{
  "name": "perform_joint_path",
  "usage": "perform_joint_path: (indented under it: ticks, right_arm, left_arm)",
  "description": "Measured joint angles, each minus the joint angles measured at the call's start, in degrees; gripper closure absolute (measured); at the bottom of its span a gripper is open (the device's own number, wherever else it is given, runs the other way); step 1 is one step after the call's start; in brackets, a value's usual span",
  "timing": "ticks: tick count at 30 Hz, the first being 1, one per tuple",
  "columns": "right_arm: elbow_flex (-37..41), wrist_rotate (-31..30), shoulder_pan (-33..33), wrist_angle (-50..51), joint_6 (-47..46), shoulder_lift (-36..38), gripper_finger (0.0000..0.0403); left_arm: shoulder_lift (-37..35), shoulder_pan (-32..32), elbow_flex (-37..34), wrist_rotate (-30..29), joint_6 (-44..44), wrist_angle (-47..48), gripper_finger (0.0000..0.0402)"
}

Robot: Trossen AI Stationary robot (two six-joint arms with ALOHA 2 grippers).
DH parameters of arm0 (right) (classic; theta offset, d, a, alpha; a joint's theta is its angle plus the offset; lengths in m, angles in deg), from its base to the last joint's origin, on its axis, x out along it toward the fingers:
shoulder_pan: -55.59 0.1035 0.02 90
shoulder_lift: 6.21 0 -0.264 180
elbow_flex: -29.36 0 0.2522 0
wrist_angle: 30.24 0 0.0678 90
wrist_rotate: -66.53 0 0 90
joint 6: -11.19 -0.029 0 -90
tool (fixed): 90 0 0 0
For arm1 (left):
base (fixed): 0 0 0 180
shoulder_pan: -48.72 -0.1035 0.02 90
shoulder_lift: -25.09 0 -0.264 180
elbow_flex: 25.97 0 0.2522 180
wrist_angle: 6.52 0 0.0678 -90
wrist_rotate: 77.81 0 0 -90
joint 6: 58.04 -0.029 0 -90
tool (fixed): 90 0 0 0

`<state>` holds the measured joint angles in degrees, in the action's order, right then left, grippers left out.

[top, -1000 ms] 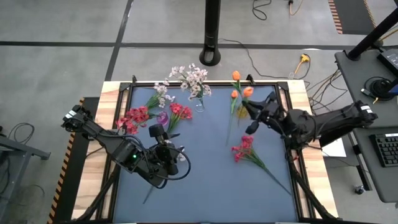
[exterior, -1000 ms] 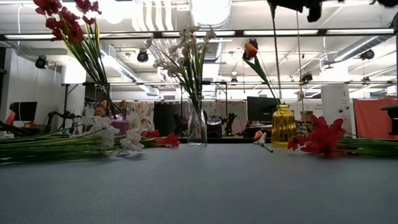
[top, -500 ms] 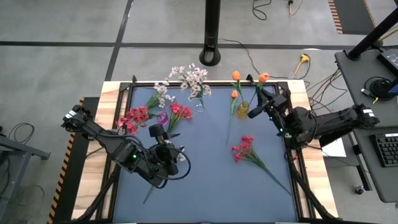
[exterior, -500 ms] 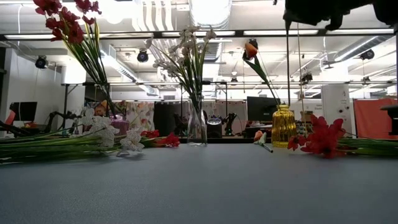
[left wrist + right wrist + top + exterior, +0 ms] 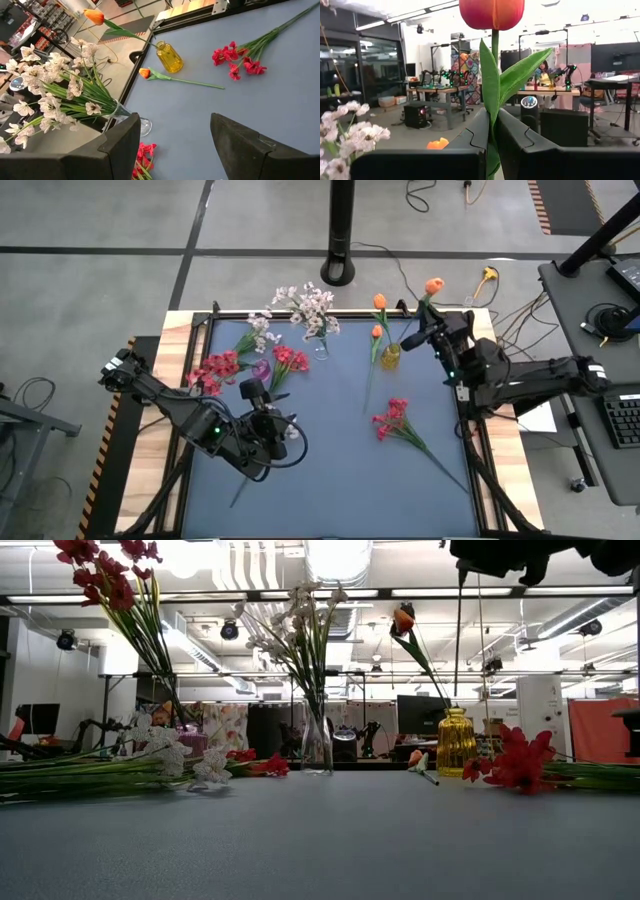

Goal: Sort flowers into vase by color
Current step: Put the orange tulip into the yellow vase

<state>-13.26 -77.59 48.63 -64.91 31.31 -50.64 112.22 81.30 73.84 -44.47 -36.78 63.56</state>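
The right gripper (image 5: 432, 332) is pinching the green stem of an orange tulip (image 5: 433, 285), holding it upright above the small amber glass vase (image 5: 390, 357), toward one o'clock on the table. The hanging stem could miss the narrow mouth or tip the vase. The left gripper (image 5: 262, 420), spread, is waiting around seven o'clock.

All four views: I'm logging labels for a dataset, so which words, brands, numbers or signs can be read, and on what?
None can be read in any view.
Yellow vase: no label shows.
Clear vase: no label shows.
Screens and benches in the room behind, low and right wrist views: any writing there is too small to read.
Striped hazard tape on the floor: a pattern only, no text.
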Motion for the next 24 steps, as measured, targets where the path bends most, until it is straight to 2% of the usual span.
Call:
perform_joint_path:
  ticks: [4, 24]
  right_arm:
    - [0.0, 1.6, -1.9, 0.4, -2.5, -0.4, 0.0385]
    - [0.1, 0.1, -2.2, 3.7, -5.2, -4.2, 0.0385]
  left_arm:
    - [0.0, -0.1, 0.0, 0.0, 0.0, 0.0, 0.0178]
    - [0.0, -0.2, 0.0, 0.0, 0.0, -0.1, 0.0178]
